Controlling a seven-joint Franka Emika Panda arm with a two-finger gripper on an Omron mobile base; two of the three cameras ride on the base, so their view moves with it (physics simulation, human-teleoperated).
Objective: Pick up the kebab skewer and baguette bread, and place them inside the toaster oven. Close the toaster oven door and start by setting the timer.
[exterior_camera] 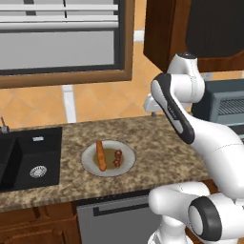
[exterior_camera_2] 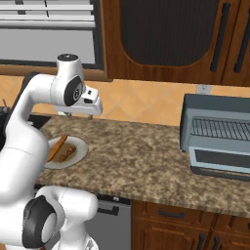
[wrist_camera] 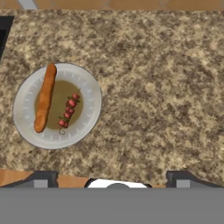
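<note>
A white plate point(wrist_camera: 26, 122) on the granite counter holds the long orange-brown baguette bread point(wrist_camera: 45, 97) and, beside it, the short kebab skewer point(wrist_camera: 69, 110) with red chunks. From the base views the same plate point(exterior_camera: 125, 164) carries the baguette point(exterior_camera: 101, 155) and skewer point(exterior_camera: 117, 157). My gripper point(wrist_camera: 113, 177) hangs high above the counter, to the right of the plate, open and holding nothing. The toaster oven point(exterior_camera_2: 217, 112) stands far right on the counter. Its wire rack point(exterior_camera_2: 219, 128) is exposed and the toaster oven door point(exterior_camera_2: 219, 160) is dropped open.
A black sink point(exterior_camera: 28, 162) with a faucet point(exterior_camera: 4, 125) lies left of the plate. A framed window point(exterior_camera: 62, 38) is on the back wall and dark wood cabinets point(exterior_camera_2: 166, 34) hang above the counter. Bare granite point(exterior_camera_2: 141, 156) stretches between plate and oven.
</note>
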